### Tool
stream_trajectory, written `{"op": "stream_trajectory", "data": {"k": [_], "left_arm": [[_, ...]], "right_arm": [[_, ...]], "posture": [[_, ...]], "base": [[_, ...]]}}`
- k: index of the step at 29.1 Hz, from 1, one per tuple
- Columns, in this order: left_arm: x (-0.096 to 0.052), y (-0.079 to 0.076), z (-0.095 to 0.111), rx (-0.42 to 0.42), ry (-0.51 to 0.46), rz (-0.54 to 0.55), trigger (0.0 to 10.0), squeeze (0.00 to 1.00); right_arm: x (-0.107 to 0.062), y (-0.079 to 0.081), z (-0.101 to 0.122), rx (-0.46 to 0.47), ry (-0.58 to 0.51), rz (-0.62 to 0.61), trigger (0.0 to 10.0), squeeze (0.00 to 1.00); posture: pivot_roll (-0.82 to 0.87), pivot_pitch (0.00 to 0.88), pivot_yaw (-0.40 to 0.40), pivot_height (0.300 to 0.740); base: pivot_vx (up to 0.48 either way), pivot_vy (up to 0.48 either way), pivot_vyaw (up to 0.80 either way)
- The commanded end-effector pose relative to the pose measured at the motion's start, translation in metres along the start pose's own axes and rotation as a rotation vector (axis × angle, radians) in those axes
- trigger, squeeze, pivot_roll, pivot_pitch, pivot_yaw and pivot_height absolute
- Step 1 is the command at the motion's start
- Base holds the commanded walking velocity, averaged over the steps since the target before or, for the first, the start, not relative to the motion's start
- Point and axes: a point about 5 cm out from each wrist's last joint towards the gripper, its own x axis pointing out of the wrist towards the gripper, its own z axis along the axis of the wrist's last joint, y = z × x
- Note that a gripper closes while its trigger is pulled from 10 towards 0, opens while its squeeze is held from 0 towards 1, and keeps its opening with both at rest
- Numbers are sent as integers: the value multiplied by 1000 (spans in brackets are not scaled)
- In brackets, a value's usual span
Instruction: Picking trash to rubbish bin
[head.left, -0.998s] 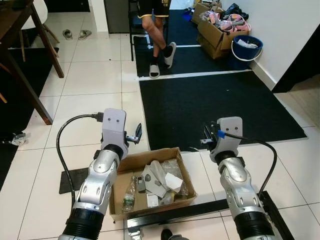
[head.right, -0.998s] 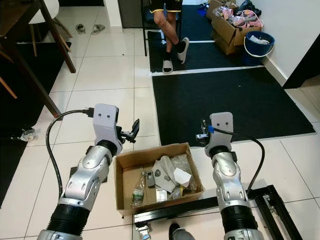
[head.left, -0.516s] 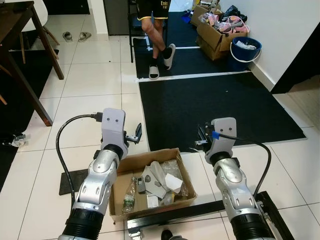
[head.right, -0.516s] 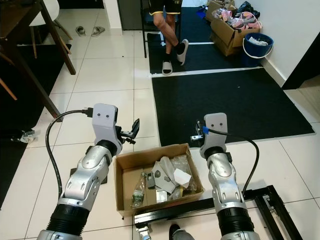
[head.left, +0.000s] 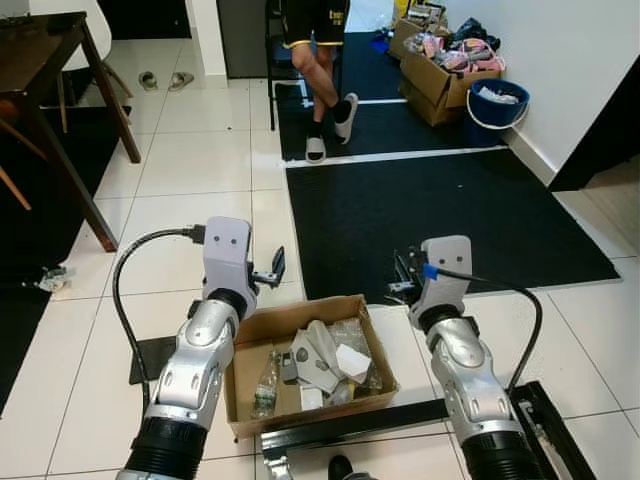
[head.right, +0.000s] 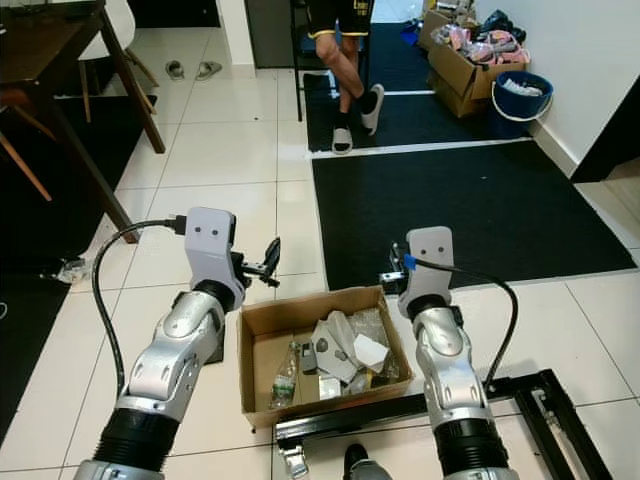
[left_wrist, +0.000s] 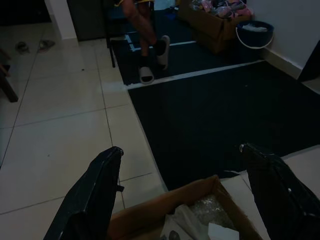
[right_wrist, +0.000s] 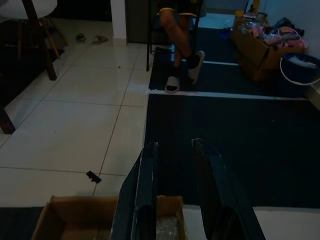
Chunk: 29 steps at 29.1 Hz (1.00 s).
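Observation:
A cardboard box sits on the white tiles right before me, holding crumpled plastic, paper scraps and a plastic bottle. My left gripper hovers over the box's far left corner, its fingers spread wide apart and empty: open. My right gripper hangs just past the box's far right corner; its two fingers stand close together with a narrow gap and nothing between them. A crumpled bit of trash lies on the floor at far left. A blue bucket stands by the far right wall.
A black mat covers the floor ahead on the right. A person's legs are at a chair straight ahead. A dark wooden table stands at left. Filled cardboard boxes sit beside the bucket. A black metal frame lies near my feet.
The whole picture has shifted, so the camera moved. The right arm has swung slightly toward the box. The person's legs are still crossed. Both grippers keep the same finger spacing.

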Motion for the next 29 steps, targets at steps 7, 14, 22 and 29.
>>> {"op": "stream_trajectory", "data": {"k": [7,14,22,29], "left_arm": [[-2,1,-3,5,19,0,10000,0],[-2,1,-3,8,18,-2,10000,0],[-2,0,-2,8,12,-6,10000,0],[-2,0,-2,10,8,0,10000,0]], "right_arm": [[-3,2,-2,13,14,6,10000,0],[-3,2,-2,14,14,6,10000,0],[-4,3,-2,14,15,4,10000,0],[-4,2,-2,13,16,4,10000,0]], "posture": [[-33,135,17,740],[-33,135,17,740],[-33,134,19,740],[-33,134,19,740]], "base": [[-72,0,0],[0,0,0],[0,0,0],[0,0,0]]}}
